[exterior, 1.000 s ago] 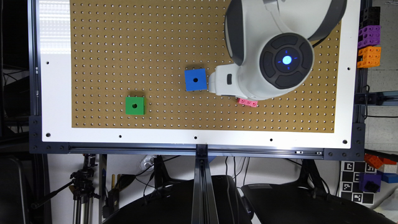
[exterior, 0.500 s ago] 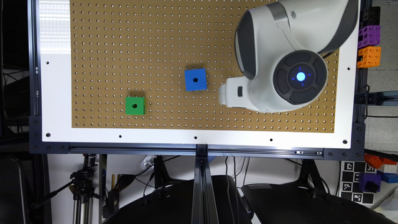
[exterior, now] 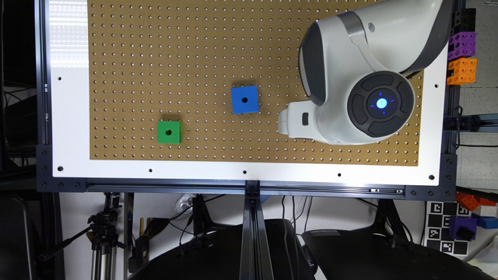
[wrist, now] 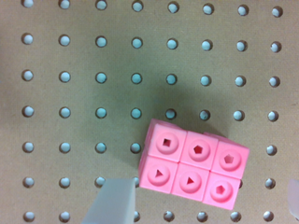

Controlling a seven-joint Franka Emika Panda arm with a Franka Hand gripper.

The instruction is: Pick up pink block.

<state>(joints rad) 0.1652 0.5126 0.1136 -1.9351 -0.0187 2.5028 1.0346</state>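
In the exterior view, going left to right, a green cube (exterior: 169,132) with a centre hole sat at the lower left of the brown pegboard (exterior: 155,58), and a blue cube (exterior: 244,99) with a centre hole lay near the board's middle. Right of that, the white Franka arm (exterior: 350,77) covered the right part of the board, its gripper (exterior: 290,123) showing as a white part beside the blue cube but apart from it. At the frame's far right edge, purple and orange blocks (exterior: 462,58) hung off the board.

In the wrist view, the pink block (wrist: 194,163), two rows of three cells with shaped holes, lay flat on the pegboard at lower centre, slightly skewed. One pale fingertip (wrist: 112,203) stood at the lower left, just beside the block's corner, and a sliver of the other at the right edge, so the jaws stood wide open, holding nothing, with the block between them.

By my reckoning the approach was mostly done; descending, closing and lifting remained.
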